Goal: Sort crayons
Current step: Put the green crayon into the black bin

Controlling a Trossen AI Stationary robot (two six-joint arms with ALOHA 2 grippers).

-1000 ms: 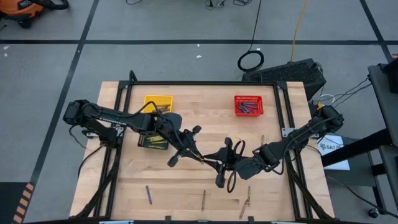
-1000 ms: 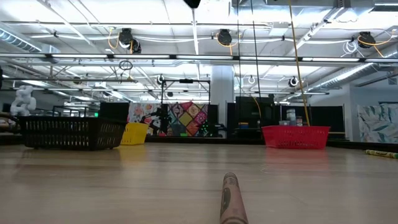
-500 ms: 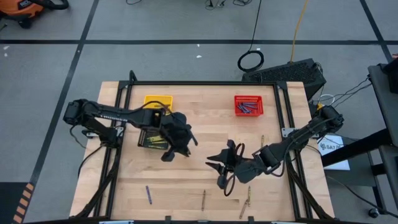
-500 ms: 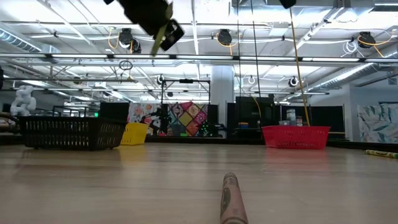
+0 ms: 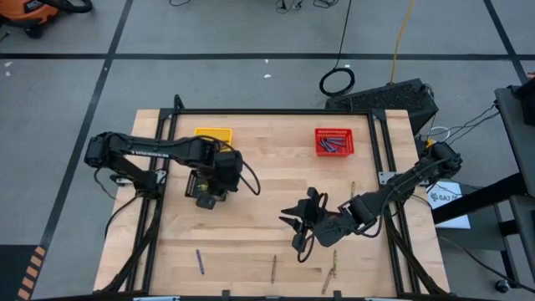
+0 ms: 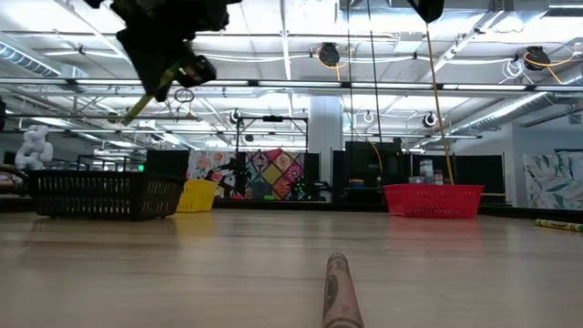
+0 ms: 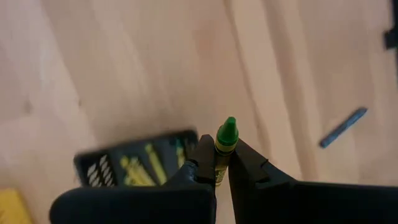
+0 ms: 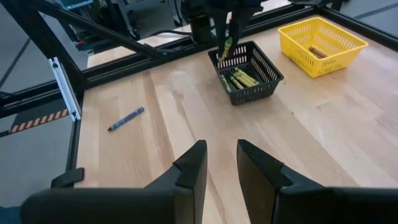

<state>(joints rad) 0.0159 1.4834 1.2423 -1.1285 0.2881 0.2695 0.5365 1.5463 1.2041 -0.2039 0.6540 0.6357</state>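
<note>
My left gripper (image 5: pixel 206 198) hangs over the black basket (image 8: pixel 247 73) at the table's left, shut on a yellow-green crayon (image 7: pixel 225 138). In the low view the left gripper (image 6: pixel 171 71) is high above the table and the crayon (image 6: pixel 138 107) slants down from it. The black basket holds several yellow-green crayons (image 8: pixel 239 78). My right gripper (image 5: pixel 298 226) is open and holds nothing, above the table's middle, right of the left one; its fingers (image 8: pixel 189 171) point toward the black basket. My left gripper pinches the crayon's wrapped body (image 7: pixel 220 151) between its two fingers, which lie along it. The green tip (image 7: pixel 229 124) sticks out past the fingertips. The fingers come steeply from above, and the crayon is lifted clear, slanting down over the black basket.
A yellow basket (image 5: pixel 213 135) stands at the far left and a red basket (image 5: pixel 334 140) at the far right. Loose crayons lie near the front edge: a blue one (image 5: pixel 200 262), tan ones (image 5: pixel 273 267) (image 5: pixel 333 261). Another lies close before the low camera (image 6: pixel 339 292).
My left gripper has carried the yellow-green crayon from the table's middle, beside the right gripper, toward the left, to above the black basket. It has tipped from nearly level to steeply downward. The crayon stays in its fingers.
</note>
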